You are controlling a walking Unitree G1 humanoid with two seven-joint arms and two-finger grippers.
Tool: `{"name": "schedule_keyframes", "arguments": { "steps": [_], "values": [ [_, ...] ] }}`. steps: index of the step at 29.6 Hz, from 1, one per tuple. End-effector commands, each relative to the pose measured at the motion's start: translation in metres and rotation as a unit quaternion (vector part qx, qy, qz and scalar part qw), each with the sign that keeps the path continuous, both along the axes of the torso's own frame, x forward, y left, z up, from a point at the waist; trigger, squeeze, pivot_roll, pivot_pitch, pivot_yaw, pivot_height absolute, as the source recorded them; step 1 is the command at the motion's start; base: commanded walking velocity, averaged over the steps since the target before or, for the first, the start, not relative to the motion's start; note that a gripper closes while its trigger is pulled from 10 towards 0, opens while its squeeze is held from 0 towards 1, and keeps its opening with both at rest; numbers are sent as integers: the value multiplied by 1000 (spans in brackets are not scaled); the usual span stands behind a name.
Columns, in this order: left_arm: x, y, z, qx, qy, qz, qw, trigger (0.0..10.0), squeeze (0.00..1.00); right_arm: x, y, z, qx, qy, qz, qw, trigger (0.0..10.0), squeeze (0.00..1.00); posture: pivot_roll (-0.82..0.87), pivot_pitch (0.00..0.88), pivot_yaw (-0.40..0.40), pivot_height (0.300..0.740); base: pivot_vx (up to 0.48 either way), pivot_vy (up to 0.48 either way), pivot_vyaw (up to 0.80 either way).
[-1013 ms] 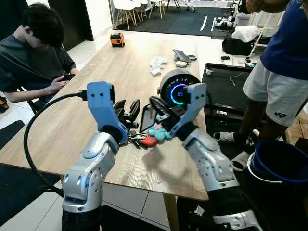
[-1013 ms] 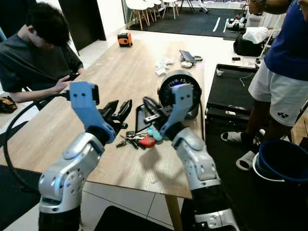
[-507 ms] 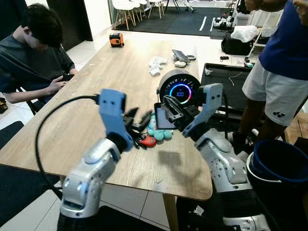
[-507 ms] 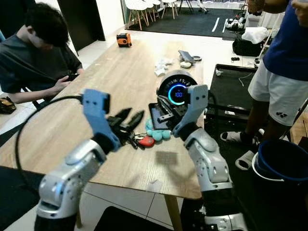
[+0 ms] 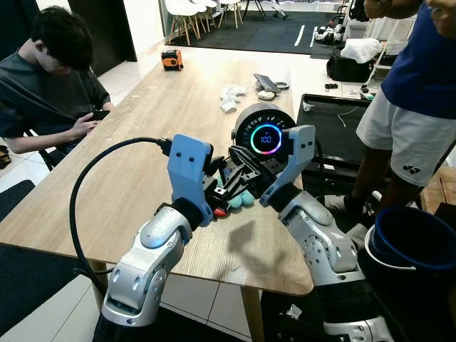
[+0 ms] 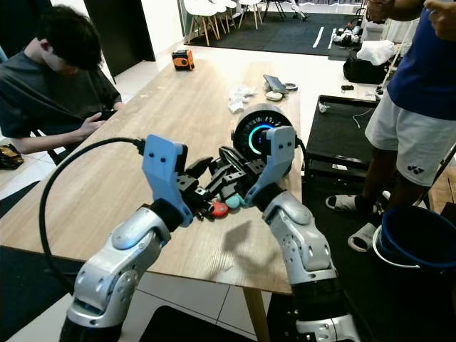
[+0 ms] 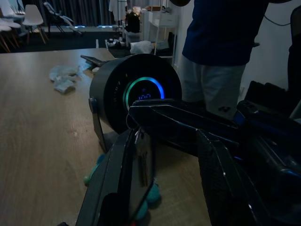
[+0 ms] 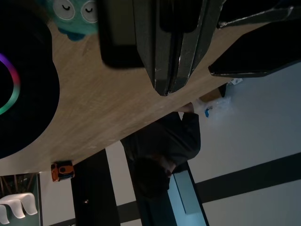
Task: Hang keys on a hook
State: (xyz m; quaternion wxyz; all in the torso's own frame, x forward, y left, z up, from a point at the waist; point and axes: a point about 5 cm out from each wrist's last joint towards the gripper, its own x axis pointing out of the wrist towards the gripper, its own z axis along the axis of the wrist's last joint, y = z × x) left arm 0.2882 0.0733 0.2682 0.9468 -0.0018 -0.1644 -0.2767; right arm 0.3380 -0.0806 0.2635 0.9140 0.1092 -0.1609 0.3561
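Keys [image 6: 217, 209] lay mid-frame on table [image 6: 142, 142], under both grippers; left gripper [image 7: 162, 141] fingers spread, right gripper [image 8: 169, 84] pinched shut on a ring with a key and a dark flat piece. Light, floppy, jangly bunch; best grabbed at ring

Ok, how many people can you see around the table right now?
2: a seated person at the table's left side, and a standing person to its right. Others may be hidden.
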Motion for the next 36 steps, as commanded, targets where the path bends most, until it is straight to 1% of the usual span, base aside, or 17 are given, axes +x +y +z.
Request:
{"name": "schedule_keyframes", "arguments": {
  "steps": [1,6,11,14,15,17,18,20,22,25,32,36],
  "values": [
    [4,7,1,12,-12,35,999,10000,0,-6,10,3,0,-8,35,999,10000,0,89,163,37,740,0,0,0],
    [6,9,-2,27,-19,44,998,10000,0,-11,15,2,-10,-6,55,998,10000,0,88,161,38,740,0,0,0],
    [8,12,-2,23,-20,58,998,10000,0,-13,16,0,-18,-6,57,998,10000,0,86,162,40,740,0,0,0],
    [8,16,-2,22,-21,64,998,10000,0,-11,8,-1,-22,-7,29,999,10000,0,85,162,43,740,0,0,0],
    [8,16,-2,22,-21,64,998,10000,0,-11,8,-1,-22,-7,29,999,10000,0,85,162,43,740,0,0,0],
    [7,19,-1,14,-18,55,998,10000,0,-9,-3,-2,-26,-8,0,1000,10000,0,82,164,46,740,0,0,0],
    [7,19,-1,14,-18,55,998,10000,0,-9,-3,-2,-26,-8,0,1000,10000,0,82,164,46,740,0,0,0],
    [3,20,2,6,-16,28,999,10000,0,-5,-16,-2,-27,-7,-32,999,10000,0,77,167,53,740,0,0,0],
    [-1,19,4,2,-14,1,1000,10000,0,-3,-24,-2,-28,-7,-49,998,10000,0,77,167,53,740,0,0,0],
    [-4,18,6,3,-16,-14,1000,10000,0,-2,-27,-1,-29,-8,-54,998,10000,0,78,171,55,740,0,0,0],
    [-1,15,2,28,-20,-4,999,10000,0,-6,-17,0,-27,-11,-28,999,10000,0,83,174,52,740,0,0,0],
    [1,8,-3,37,-17,-8,999,10000,0,-10,-2,3,-26,-14,7,1000,10000,0,81,176,51,740,0,0,0]
  ]
}}
